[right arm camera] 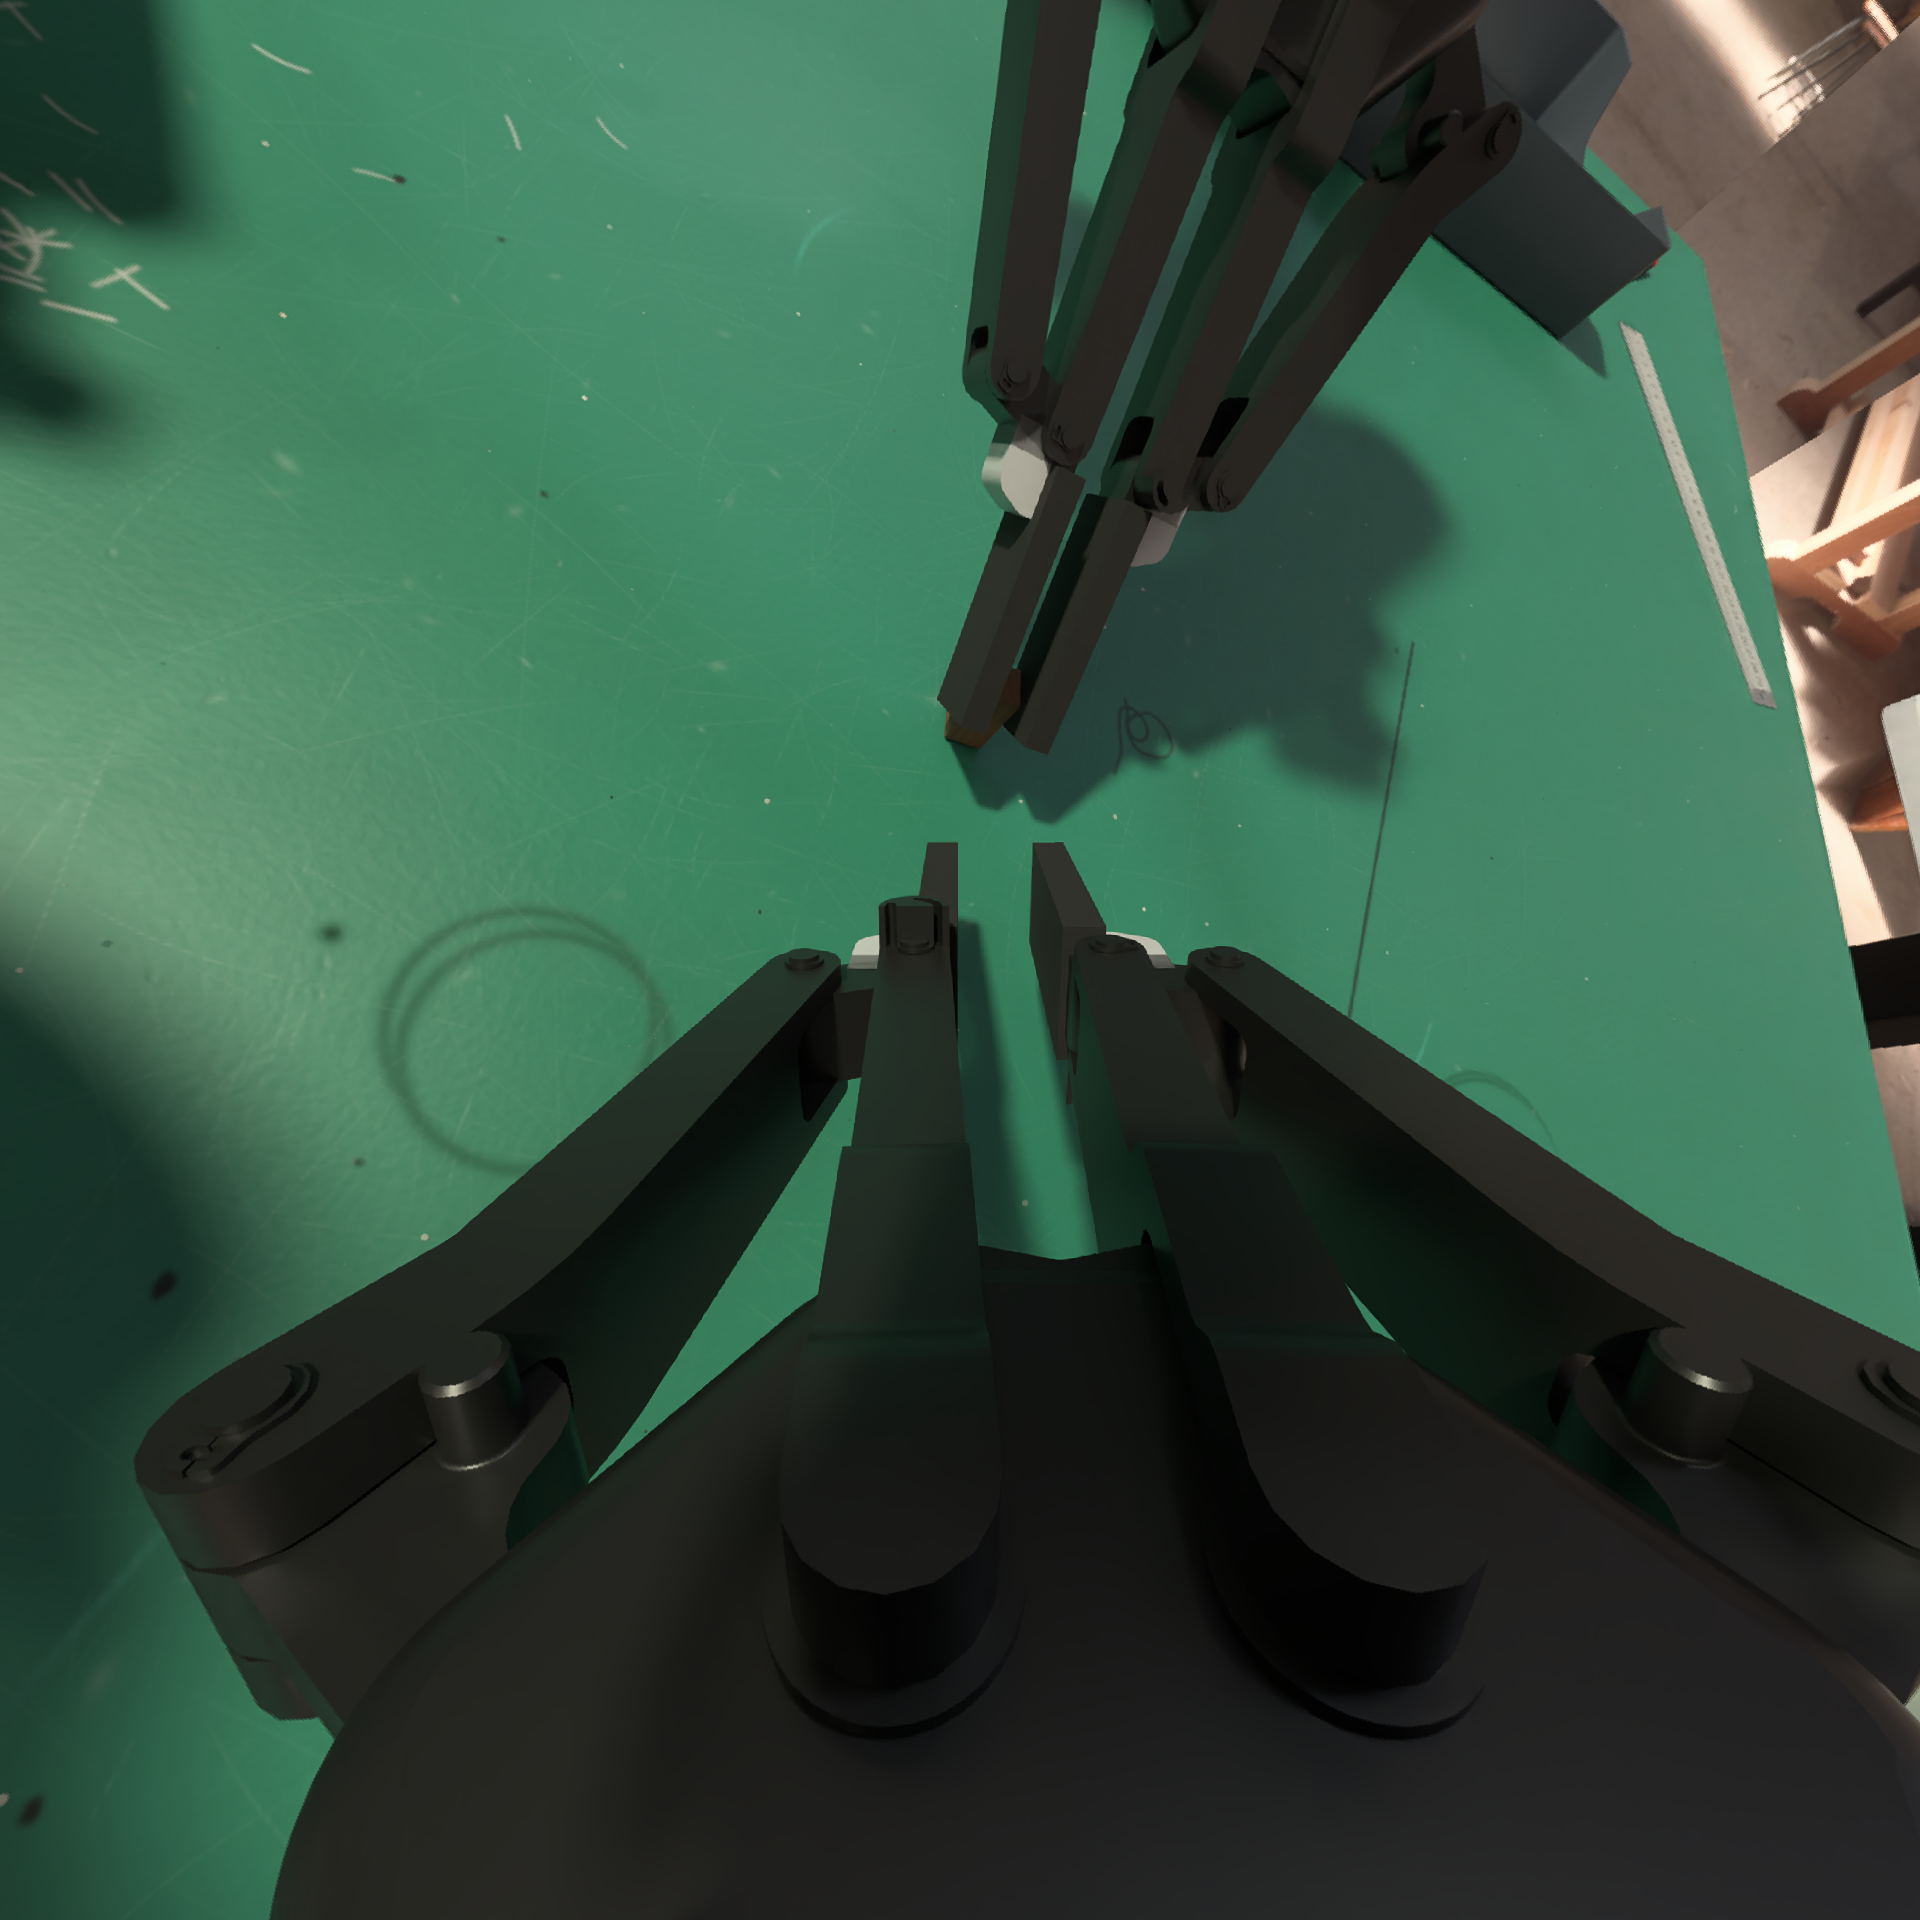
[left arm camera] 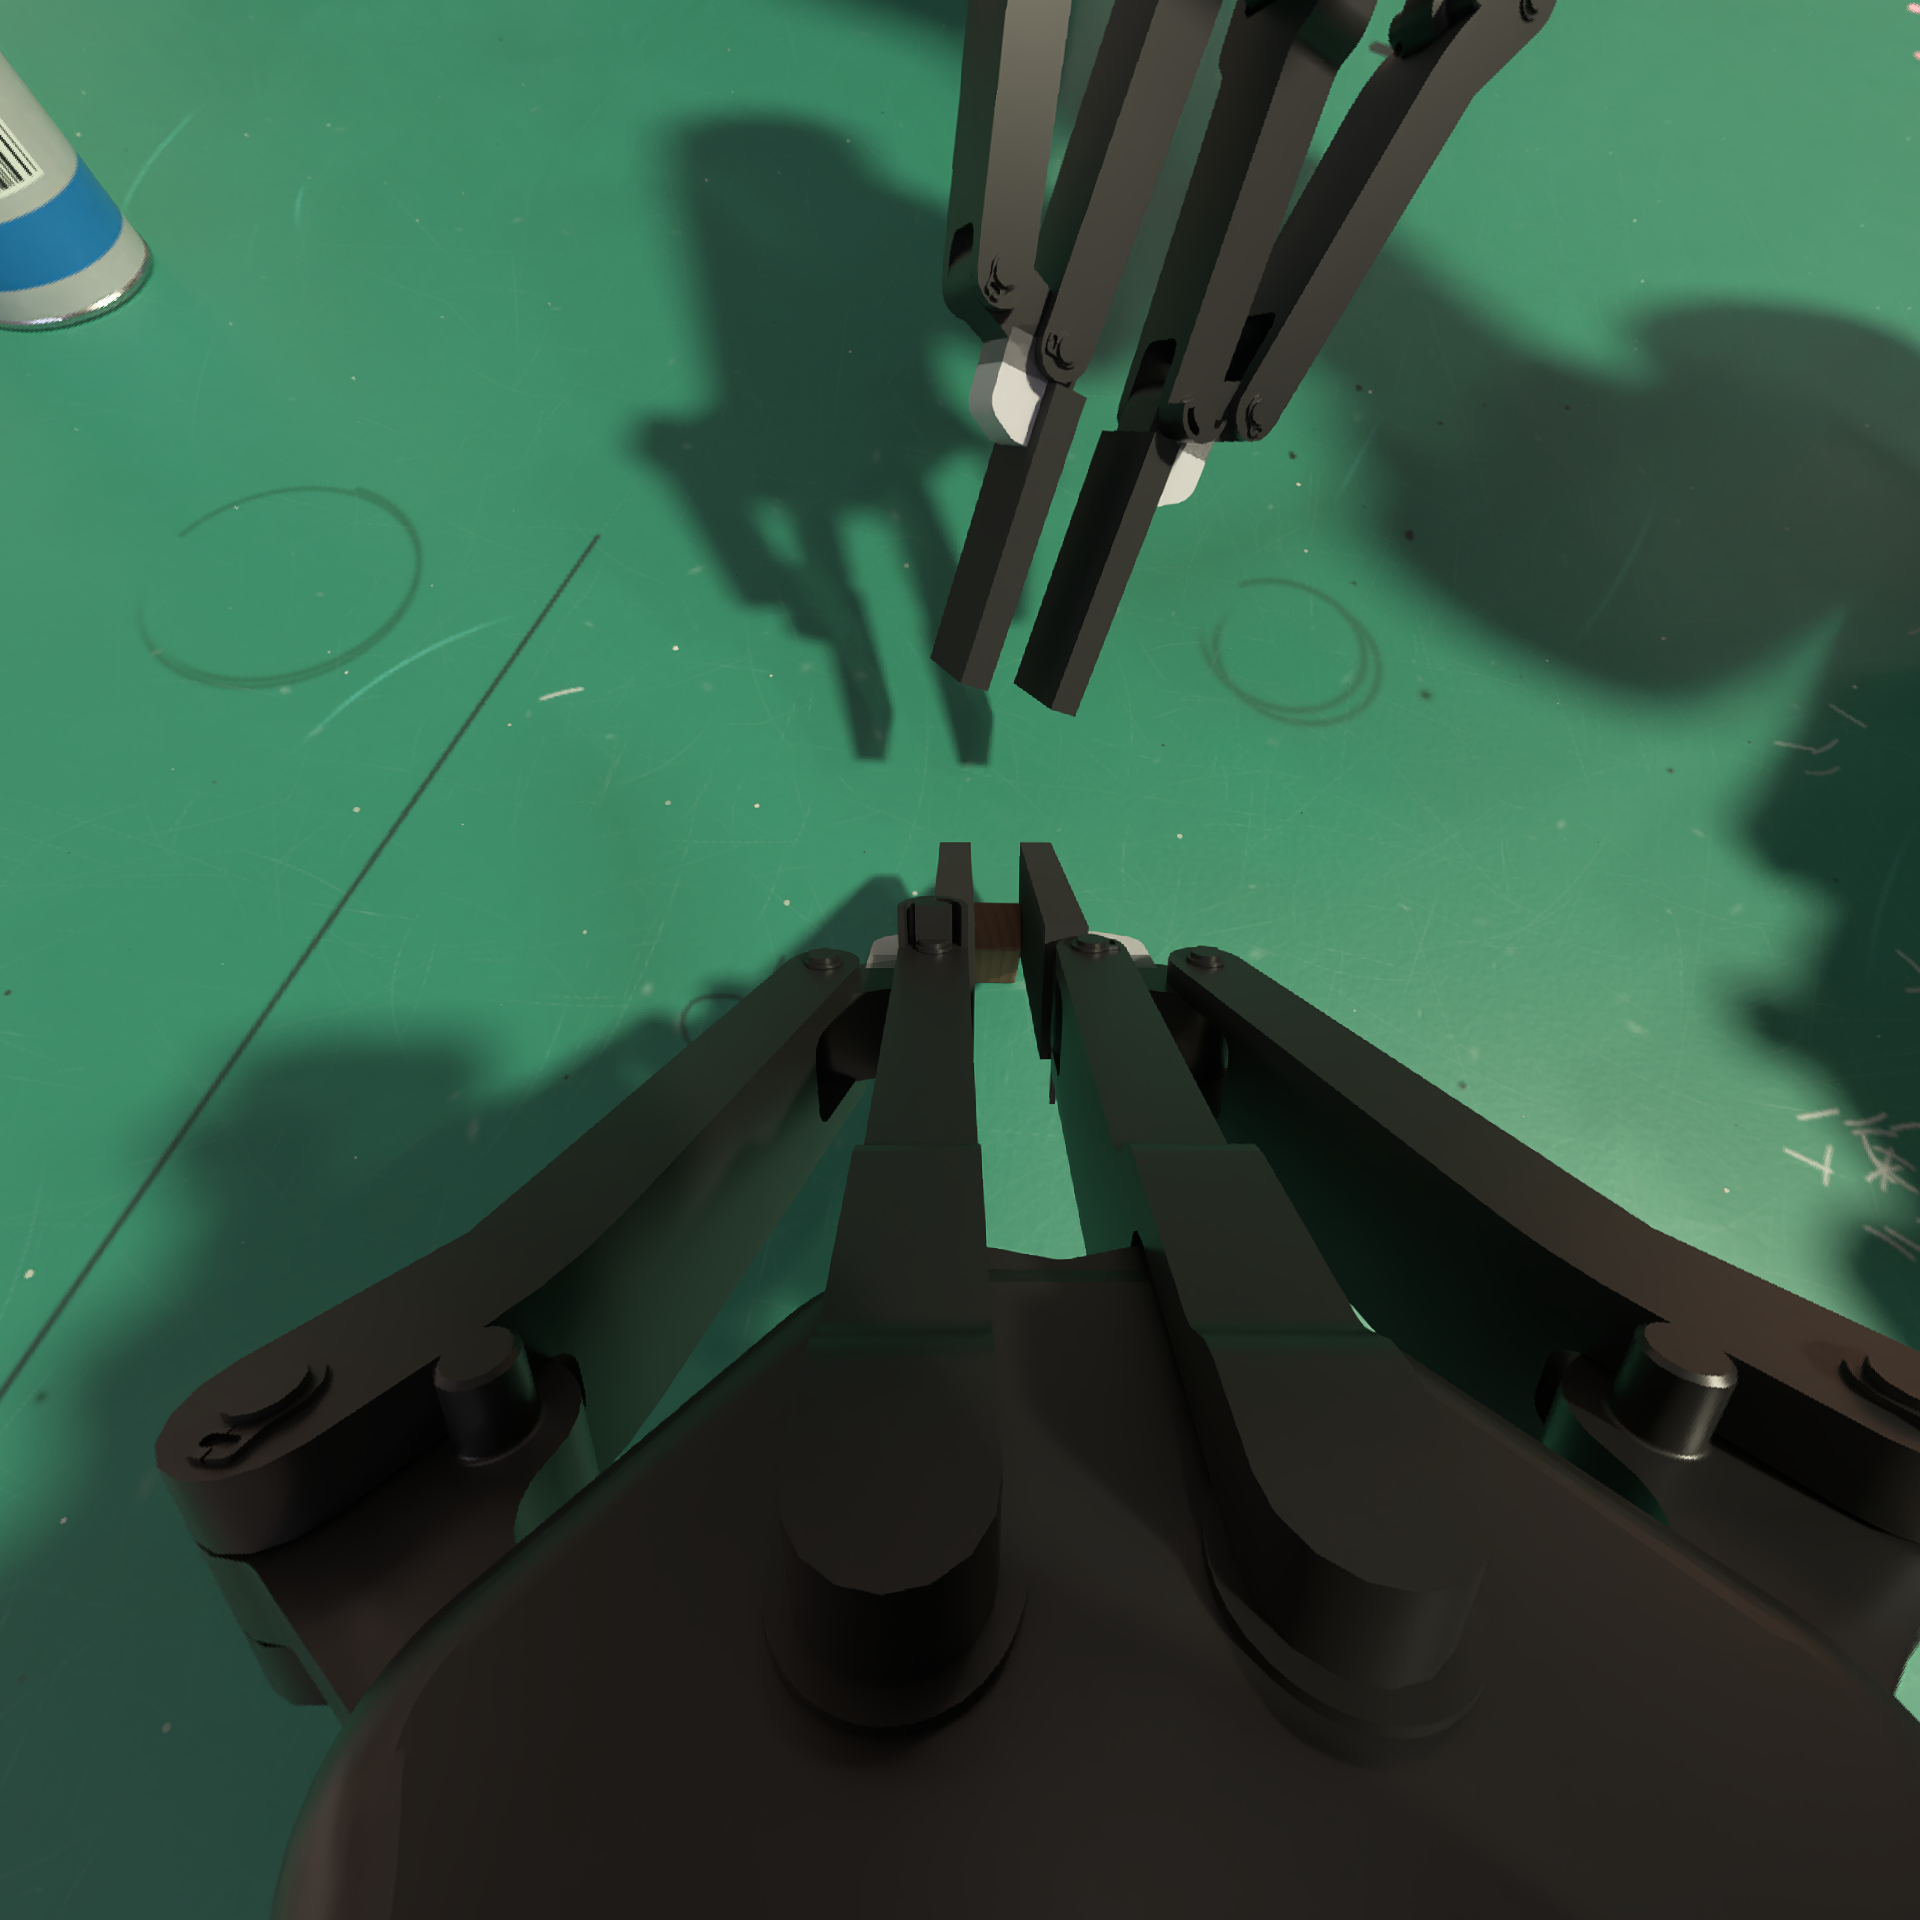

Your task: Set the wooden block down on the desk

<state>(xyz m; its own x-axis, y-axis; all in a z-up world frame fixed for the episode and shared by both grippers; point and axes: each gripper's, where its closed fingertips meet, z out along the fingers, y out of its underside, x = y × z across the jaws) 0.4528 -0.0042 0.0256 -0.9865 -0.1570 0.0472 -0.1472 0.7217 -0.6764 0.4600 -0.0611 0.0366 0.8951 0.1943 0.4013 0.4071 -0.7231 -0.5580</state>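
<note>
My left tool [left arm camera: 995,868] is closed down to a narrow gap on the wooden block [left arm camera: 994,940], which sits between my two fingers [left arm camera: 954,883] a little back from their tips. From my left wrist only a small brown face of the block shows, with a paler lower edge. From my right wrist the same block [right arm camera: 977,722] shows at the tips of the left tool [right arm camera: 995,727], its lower corner right at the green counter [right arm camera: 520,623] with its shadow directly beneath; I cannot tell whether it touches the surface.

My right tool [right arm camera: 995,868] holds nothing; its fingers [right arm camera: 1051,904] stand nearly together with a slim strip of counter visible between them. Seen from the left wrist, the right tool [left arm camera: 1003,691] hangs tips-down above the counter, just across from the left tool, its shadow falling below it.

A white and blue can [left arm camera: 62,229] stands at the far left of the counter [left arm camera: 416,831]. A metal ruler [right arm camera: 1694,520] lies along the counter's edge, well apart from both tools. The counter surface carries scratches and faint ring marks.
</note>
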